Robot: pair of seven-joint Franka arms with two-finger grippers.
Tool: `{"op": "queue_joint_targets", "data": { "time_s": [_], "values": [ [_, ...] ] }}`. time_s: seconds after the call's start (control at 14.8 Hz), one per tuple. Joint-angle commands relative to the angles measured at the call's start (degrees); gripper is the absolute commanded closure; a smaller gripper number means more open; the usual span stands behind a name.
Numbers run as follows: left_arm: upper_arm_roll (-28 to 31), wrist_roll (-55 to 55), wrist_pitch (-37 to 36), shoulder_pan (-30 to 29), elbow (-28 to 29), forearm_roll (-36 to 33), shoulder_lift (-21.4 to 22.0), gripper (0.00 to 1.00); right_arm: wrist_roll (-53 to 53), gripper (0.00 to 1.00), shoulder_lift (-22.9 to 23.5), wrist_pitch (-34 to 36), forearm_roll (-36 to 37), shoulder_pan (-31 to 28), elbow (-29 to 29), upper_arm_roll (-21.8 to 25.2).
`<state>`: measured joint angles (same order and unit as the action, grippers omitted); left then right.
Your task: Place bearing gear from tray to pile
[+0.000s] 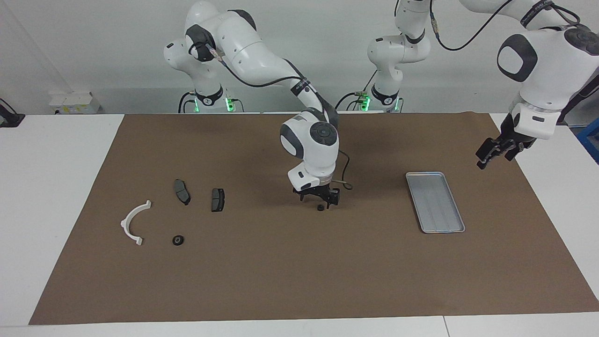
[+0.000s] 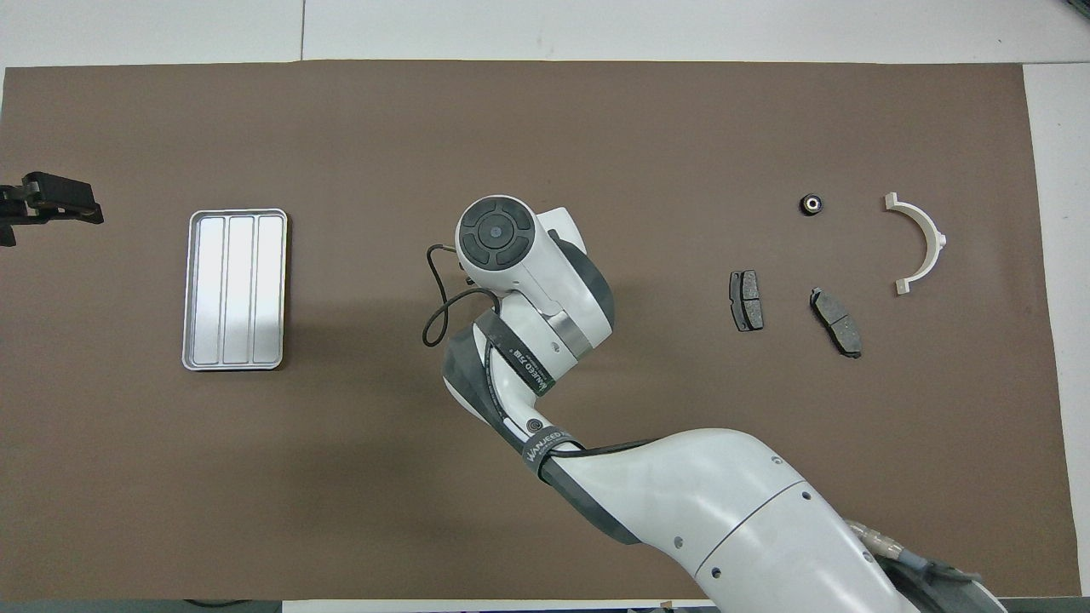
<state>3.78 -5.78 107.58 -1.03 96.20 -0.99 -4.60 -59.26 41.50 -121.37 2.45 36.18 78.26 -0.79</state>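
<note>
right tool low over the middle of the table, fingers spread, nothing gripped. the small dark bearing gear lies flat on the brown mat right under it, between the fingertips as far as i can judge from the facing view; overhead the wrist hides it. it is off the tray, which sits bare toward the left arm's end. a round part, so no long axis to line up with; straight down is all the move needs. pile toward the right arm's end: white half-ring bracket, two brake pads, a second gear already beside them. right arm is plainly nearer. left tool waits raised off the mat's edge past the tray, fingers apart, empty.
</note>
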Motion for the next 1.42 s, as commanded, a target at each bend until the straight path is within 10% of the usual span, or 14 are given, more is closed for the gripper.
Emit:
{"op": "queue_joint_targets", "data": {
  "time_s": [0.0, 0.54, 1.08, 1.35],
  "values": [
    [0.3, 1.9, -3.0, -0.3, -2.8, 0.1, 1.4, 0.00, -0.6, 0.00, 1.2, -0.4, -0.6, -0.6, -1.8, -0.8],
    [-0.2, 0.7, -12.7, 0.1, -6.8, 0.3, 3.6, 0.00, -0.7, 0.17, 2.9, -2.1, -0.5, -0.5, -1.9, -0.8],
    [-0.4, -0.5, -18.3, 1.0, -6.6, -1.4, 4.3, 0.00, -0.5, 0.99, 2.9, -1.7, -0.4, -0.8, -2.1, -0.8],
    [-0.4, -0.4, -19.3, 2.1, -1.6, -0.7, 9.5, 0.00, -0.2, 1.00, 2.9, -1.1, 0.1, -1.0, -2.5, -0.8]
  ]
}}
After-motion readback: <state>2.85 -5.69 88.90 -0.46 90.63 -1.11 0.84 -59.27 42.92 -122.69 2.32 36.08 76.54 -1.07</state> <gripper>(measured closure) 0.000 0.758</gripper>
